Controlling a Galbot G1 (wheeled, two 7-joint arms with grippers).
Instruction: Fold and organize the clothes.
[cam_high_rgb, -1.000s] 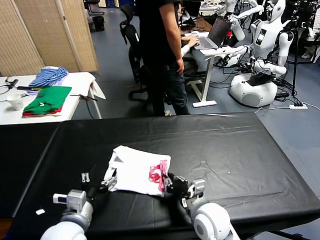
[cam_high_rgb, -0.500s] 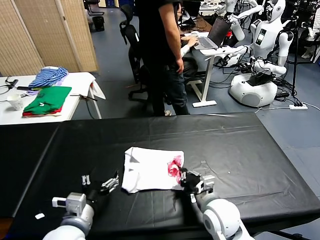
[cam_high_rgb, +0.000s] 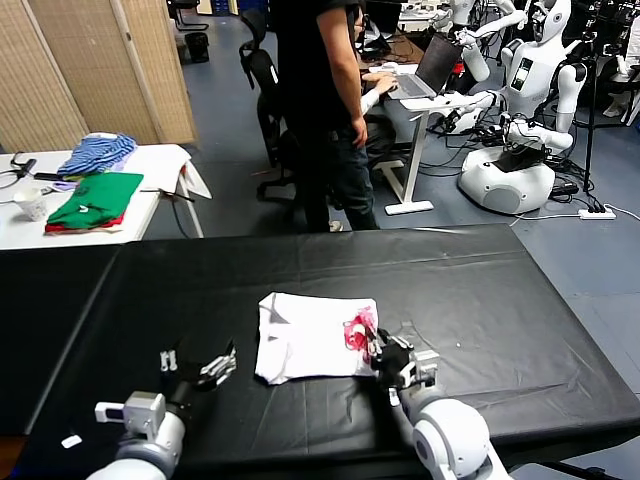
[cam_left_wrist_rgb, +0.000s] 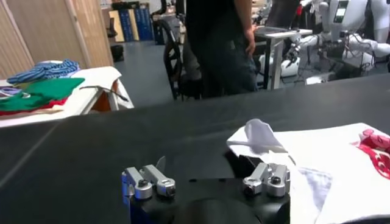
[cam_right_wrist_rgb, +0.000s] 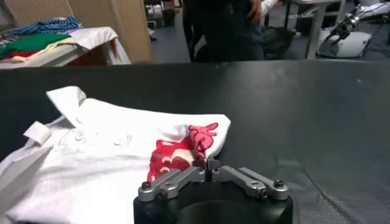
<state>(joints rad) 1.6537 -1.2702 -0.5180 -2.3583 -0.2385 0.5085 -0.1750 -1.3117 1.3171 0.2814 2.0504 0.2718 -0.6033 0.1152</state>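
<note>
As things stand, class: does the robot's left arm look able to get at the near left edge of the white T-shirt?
Probably yes. The left end effector sits open on the black table, just beside the white T-shirt, with only bare cloth between them. The right end effector is at the shirt's opposite, printed edge.

Item count, referenced to the black table (cam_high_rgb: 500, 300):
- White T-shirt (cam_high_rgb: 305, 340): one, on the table.
- Grippers: two, left gripper (cam_high_rgb: 195, 368) and right gripper (cam_high_rgb: 385, 352), at the table's near edge.
- Folded garments beyond the table: two, green garment (cam_high_rgb: 98, 197) and striped garment (cam_high_rgb: 97, 153).
- Standing person (cam_high_rgb: 325, 100): one.
</note>
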